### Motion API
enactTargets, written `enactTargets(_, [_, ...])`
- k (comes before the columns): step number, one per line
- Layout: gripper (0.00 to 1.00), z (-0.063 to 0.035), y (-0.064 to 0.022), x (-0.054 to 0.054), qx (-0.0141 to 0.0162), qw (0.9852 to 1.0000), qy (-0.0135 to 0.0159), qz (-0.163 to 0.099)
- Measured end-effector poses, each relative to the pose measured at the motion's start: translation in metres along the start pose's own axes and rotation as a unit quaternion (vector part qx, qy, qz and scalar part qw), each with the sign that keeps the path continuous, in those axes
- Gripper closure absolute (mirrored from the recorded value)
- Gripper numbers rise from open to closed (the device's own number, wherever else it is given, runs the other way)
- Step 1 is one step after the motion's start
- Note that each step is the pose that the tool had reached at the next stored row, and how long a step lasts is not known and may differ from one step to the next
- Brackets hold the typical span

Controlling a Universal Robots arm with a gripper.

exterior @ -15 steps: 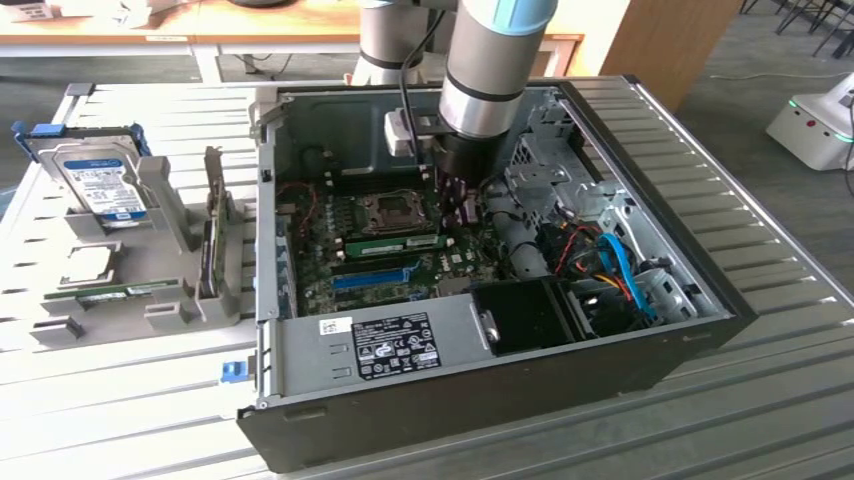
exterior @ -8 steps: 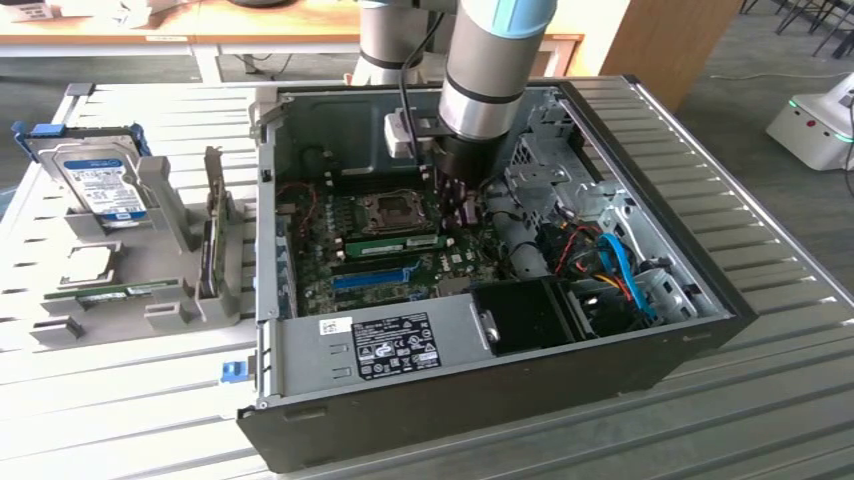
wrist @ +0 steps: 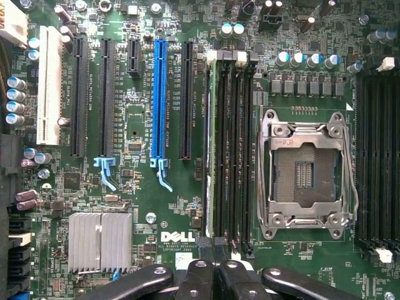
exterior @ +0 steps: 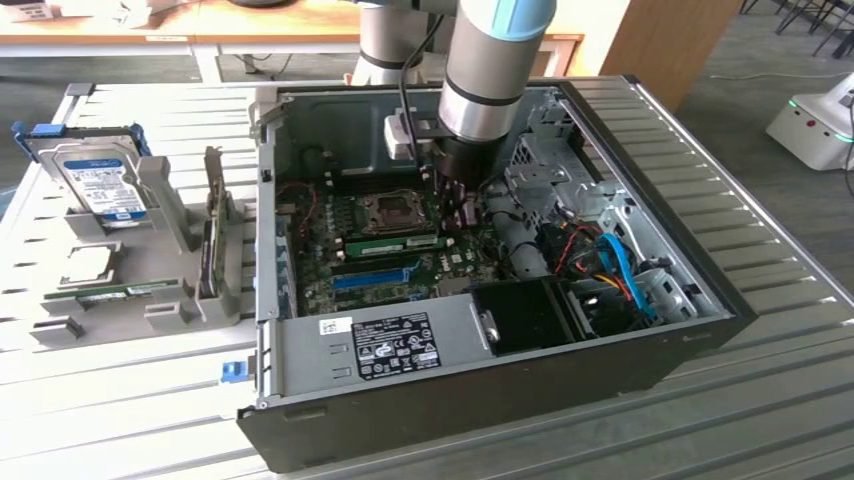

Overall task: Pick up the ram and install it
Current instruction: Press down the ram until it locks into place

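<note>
1. The ram stands on edge in a memory slot on the motherboard. Of the bank beside the processor socket, this is the slot farthest from the socket.
2. The gripper hangs over one end of that bank. Its jaws are pressed together and pinch nothing. Contact with the ram cannot be confirmed.
3. Closed jaws probably serve as a blunt tip for pressing the stick down.
4. The computer case lies on its side, open, so the arm reaches the board from above.
5. The hard drive stands in a grey rack, well apart.
</note>
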State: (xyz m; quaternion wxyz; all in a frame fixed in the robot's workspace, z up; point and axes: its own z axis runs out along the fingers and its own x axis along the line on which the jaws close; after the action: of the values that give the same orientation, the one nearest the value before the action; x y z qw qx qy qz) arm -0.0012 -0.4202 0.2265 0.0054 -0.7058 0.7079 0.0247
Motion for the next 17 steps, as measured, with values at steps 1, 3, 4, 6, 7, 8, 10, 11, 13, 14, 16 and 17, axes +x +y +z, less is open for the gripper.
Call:
enactTargets(1, [0.89, 0.0000, 0.0000, 0.0000, 0.0000, 1.0000, -0.0001, 0.000])
enactTargets(3, [0.89, 0.0002, 0.0000, -0.0006, 0.0001, 1.0000, -0.0002, 0.000])
enactTargets(4, [0.89, 0.0002, 0.0000, -0.0009, 0.0001, 1.0000, -0.0002, 0.000])
enactTargets(6, [0.89, 0.0002, 0.0000, -0.0018, 0.0000, 1.0000, -0.0001, 0.000])
enactTargets(7, [0.89, 0.0002, 0.0000, -0.0021, 0.0000, 1.0000, -0.0001, 0.000])
enactTargets(8, [0.89, 0.0002, 0.0000, -0.0024, 0.0000, 1.0000, -0.0001, 0.000])
enactTargets(10, [0.89, 0.0002, 0.0000, -0.0024, 0.0000, 1.0000, -0.0001, 0.000])
enactTargets(11, [0.89, 0.0001, 0.0000, -0.0024, 0.0000, 1.0000, -0.0001, 0.000])
enactTargets(13, [0.89, 0.0002, 0.0000, -0.0024, 0.0000, 1.0000, 0.0000, 0.000])
enactTargets(14, [0.89, 0.0005, 0.0000, -0.0024, 0.0000, 1.0000, -0.0001, 0.000])
enactTargets(16, [0.89, 0.0012, 0.0000, -0.0024, 0.0000, 1.0000, 0.0000, 0.000])
enactTargets(17, [0.89, 0.0016, 0.0000, -0.0023, 0.0000, 1.0000, 0.0000, 0.000])
